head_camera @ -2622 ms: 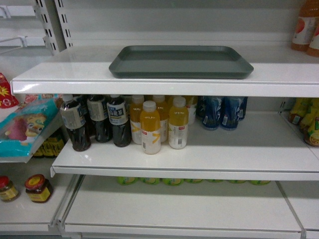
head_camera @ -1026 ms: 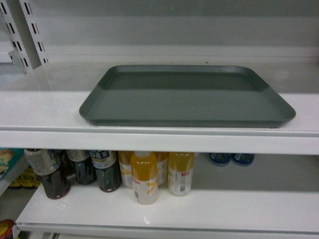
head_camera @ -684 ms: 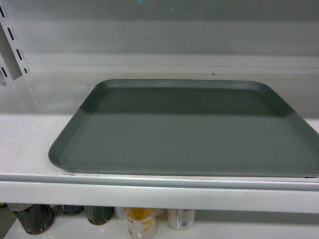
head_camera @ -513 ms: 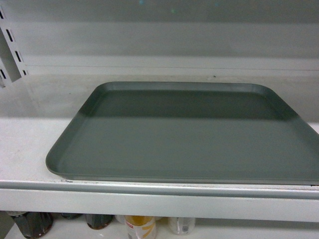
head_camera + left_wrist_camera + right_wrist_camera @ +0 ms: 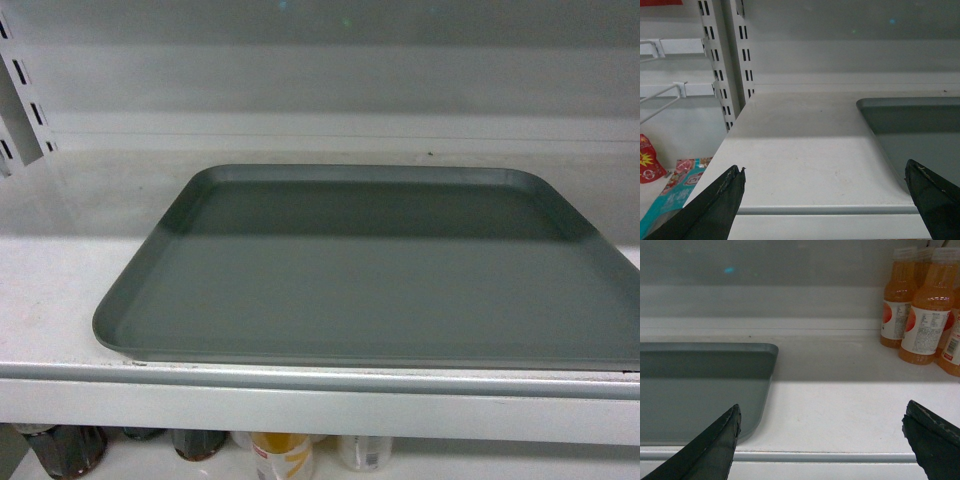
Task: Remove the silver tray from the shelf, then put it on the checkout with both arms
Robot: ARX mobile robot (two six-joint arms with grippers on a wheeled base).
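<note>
The silver tray [image 5: 370,265] lies flat on the white shelf [image 5: 300,410], close to its front lip, and fills most of the head view. In the left wrist view the tray's left end [image 5: 920,135] shows at the right, and my left gripper [image 5: 825,175] hangs open in front of the shelf lip, left of the tray. The right wrist view shows the tray's right end [image 5: 695,390] at the left; my right gripper [image 5: 821,417] is open before the lip, with its left finger [image 5: 715,450] over the tray's corner. Neither gripper appears in the head view. The checkout is out of view.
Orange juice bottles [image 5: 920,315] stand on the shelf to the right of the tray. A slotted upright [image 5: 725,65] and wire racks [image 5: 665,90] are at the left, with snack packets [image 5: 670,185] below. Bottles [image 5: 280,455] stand on the lower shelf.
The head view has closed in on the shelf and risen, so the tray now fills the frame. Over the last half second the view has barely shifted.
</note>
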